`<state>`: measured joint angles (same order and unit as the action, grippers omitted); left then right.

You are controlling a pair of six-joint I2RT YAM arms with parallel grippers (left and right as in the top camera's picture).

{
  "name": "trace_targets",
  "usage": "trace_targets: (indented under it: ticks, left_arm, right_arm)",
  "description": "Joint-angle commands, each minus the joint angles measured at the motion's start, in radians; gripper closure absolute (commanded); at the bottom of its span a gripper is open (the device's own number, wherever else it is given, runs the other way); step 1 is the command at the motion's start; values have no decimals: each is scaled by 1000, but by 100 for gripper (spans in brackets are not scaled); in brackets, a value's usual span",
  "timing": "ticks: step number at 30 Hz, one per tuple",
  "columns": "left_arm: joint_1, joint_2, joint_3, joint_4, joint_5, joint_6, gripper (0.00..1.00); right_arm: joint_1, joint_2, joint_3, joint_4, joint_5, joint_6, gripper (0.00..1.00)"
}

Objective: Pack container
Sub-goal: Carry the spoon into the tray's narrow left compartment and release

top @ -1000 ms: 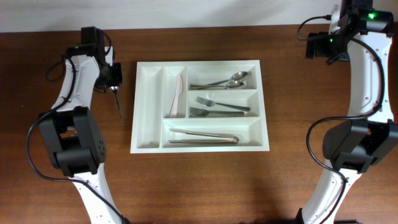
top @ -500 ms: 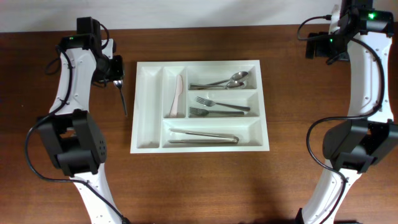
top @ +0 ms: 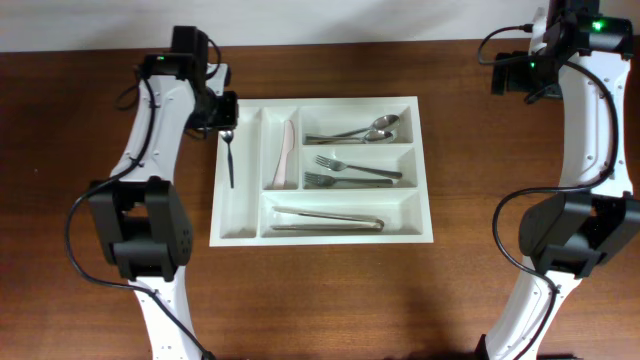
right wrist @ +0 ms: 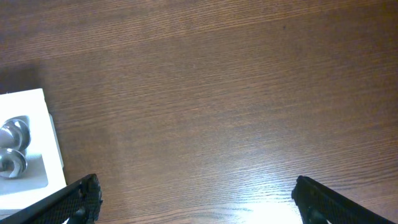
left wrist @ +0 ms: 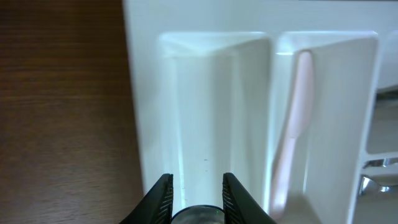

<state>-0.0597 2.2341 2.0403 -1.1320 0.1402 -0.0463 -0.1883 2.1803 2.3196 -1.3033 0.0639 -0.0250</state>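
Utensil [top: 231, 162], pinched in our left gripper [top: 226, 127], had moved from over the table [top: 120, 290] to above the tray's [top: 424, 170] leftmost slot; we judged release next. Right gripper [right wrist: 196, 196] stood spread, idle.

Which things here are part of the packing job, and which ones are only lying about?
Job:
tray
utensil, held by the left gripper over the tray's leftmost slot
knife, spoons, forks, tongs, already in the tray

Lying about:
nothing loose on the table; the right gripper is open, off to the side
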Motion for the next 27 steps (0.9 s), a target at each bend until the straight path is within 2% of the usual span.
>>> trace_targets:
  ticks: [1,4,7,12,18,27]
  left_arm:
    - [-32,23,16,-1,-55,-8,93]
    - [-52,40,16,-6,-69,19,91]
    - [-66,57,16,-9,-77,21,64]
    - [-64,60,16,5,-78,21,48]
    - [-34,56,31,-29,-122,21,47]
    - [96,-4,151,-248,-218,21,46]
  right_arm:
    - [4,3,-3,2,12,11,1]
    - [4,3,-3,2,12,11,1]
    - [4,3,-3,2,12,12,1]
    - [4,3,-3,2,12,12,1]
    - [4,3,-3,2,12,11,1]
    - [4,3,-3,2,12,12,1]
